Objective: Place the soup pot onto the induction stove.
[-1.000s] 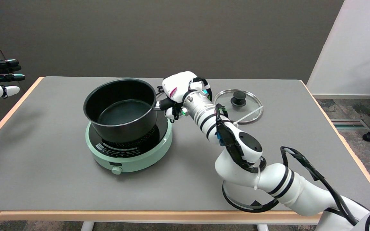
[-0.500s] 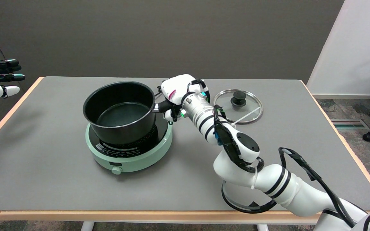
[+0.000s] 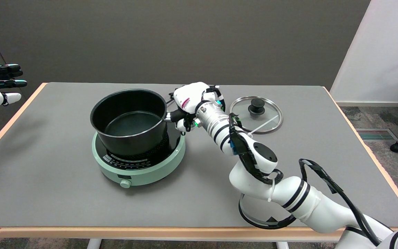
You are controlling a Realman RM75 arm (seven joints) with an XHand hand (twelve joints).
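Pot point(image 3: 130, 121), black and lidless, sits over the stove point(image 3: 140, 157), mouth up, in the left-middle part of the table point(image 3: 47, 180), nearer the left edge than the right. Its base looks level and appears to rest on the stove's dark top, though the pot wall hides the contact itself, so I cannot say for sure that the weight is fully down. It sits toward the stove's far-left part, leaving a crescent of dark glass showing at the near right, and the control strip and knob at the near edge stay uncovered. The right hand point(image 3: 189, 103) is clamped on the pot's handle point(image 3: 173, 116), fingers wrapped round it, palm over the top; gripping there lets the arm carry the pot from the side without reaching into the bowl or blocking the stove. The handle is the pot's side arm: it sticks out from the rim toward the table's right edge and slightly toward the far edge, roughly in line with the forearm, which is why the arm comes in from the near right corner. The pot's own axis stands upright. The glass lid point(image 3: 256, 114) lies flat, knob up, just beyond the hand toward the far right, apart from the pot. As I judge it, the placing is nearly done; what remains is letting go of the handle without dragging the pot off centre.
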